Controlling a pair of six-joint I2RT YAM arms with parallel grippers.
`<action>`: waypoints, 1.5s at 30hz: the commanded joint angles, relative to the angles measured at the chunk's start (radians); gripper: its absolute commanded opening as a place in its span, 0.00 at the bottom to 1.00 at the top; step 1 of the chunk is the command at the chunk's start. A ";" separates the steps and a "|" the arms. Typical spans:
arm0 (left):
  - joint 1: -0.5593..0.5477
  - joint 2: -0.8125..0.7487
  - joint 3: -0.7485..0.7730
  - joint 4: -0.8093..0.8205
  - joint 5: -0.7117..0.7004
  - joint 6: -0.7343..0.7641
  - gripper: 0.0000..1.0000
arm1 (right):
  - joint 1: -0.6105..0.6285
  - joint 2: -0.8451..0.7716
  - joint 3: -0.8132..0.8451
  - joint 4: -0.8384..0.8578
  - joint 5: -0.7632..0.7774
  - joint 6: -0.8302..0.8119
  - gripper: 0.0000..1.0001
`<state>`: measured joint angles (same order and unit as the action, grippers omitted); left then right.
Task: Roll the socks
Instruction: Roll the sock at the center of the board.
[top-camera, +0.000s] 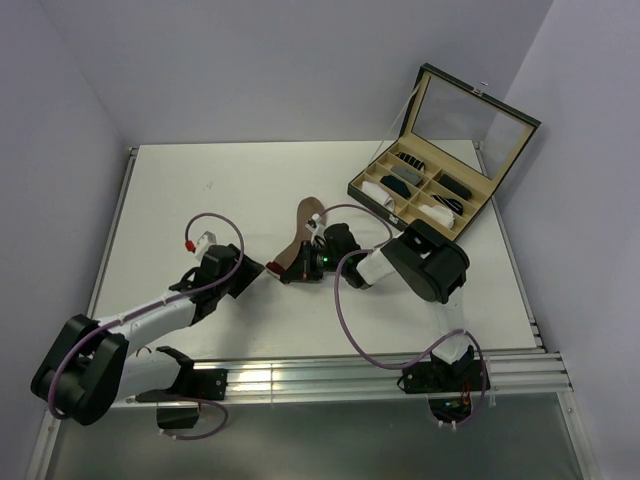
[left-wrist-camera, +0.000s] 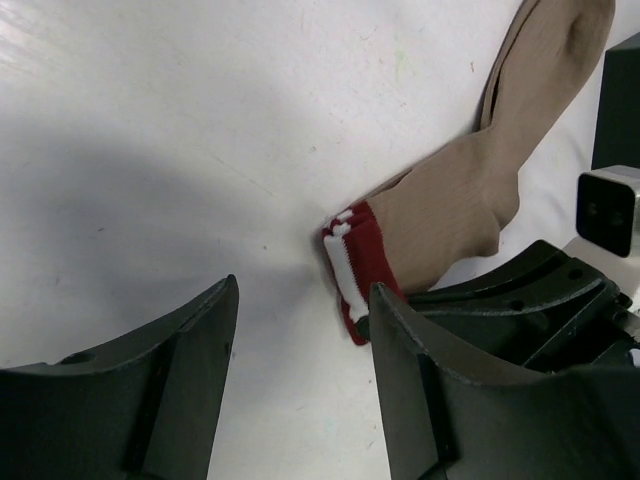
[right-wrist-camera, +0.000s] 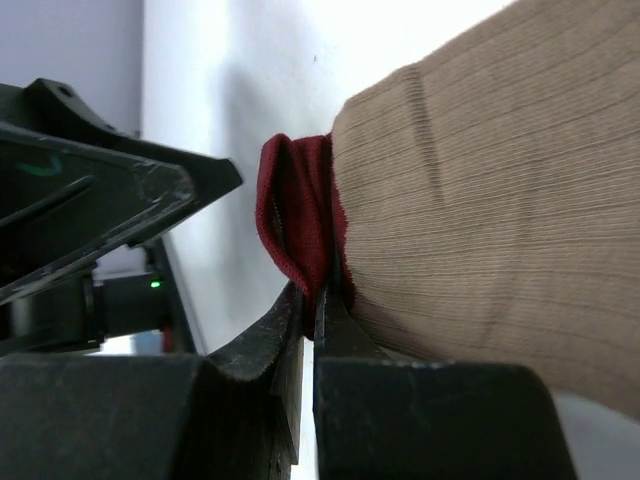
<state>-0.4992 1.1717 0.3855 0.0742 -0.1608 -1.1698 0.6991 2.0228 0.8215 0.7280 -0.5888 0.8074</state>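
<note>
Pinched tan sock (left-wrist-camera: 450, 210) — compartment box (top-camera: 460, 110) well apart.

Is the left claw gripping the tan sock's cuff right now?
No, the left claw stands open beside the red cuff; the right claw pinches it.

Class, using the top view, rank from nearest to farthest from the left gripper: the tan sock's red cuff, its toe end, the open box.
1. red cuff, beside the left gripper
2. toe end, farther back
3. open box, back right

White table (top-camera: 220, 190), tan sock (top-camera: 305, 222) lying mid-table, open compartmented box (top-camera: 465, 112) at far right
</note>
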 joint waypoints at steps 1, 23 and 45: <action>-0.006 0.043 0.003 0.091 0.037 -0.025 0.59 | -0.001 0.037 -0.030 0.082 -0.059 0.118 0.00; -0.035 0.221 0.038 0.108 0.057 -0.064 0.48 | -0.001 0.059 -0.061 0.100 -0.013 0.159 0.00; -0.091 0.273 0.064 0.065 -0.026 -0.039 0.00 | 0.057 -0.035 -0.015 -0.168 0.119 -0.049 0.15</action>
<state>-0.5781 1.4296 0.4454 0.2451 -0.1596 -1.2419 0.7319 2.0251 0.8043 0.7414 -0.5640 0.8707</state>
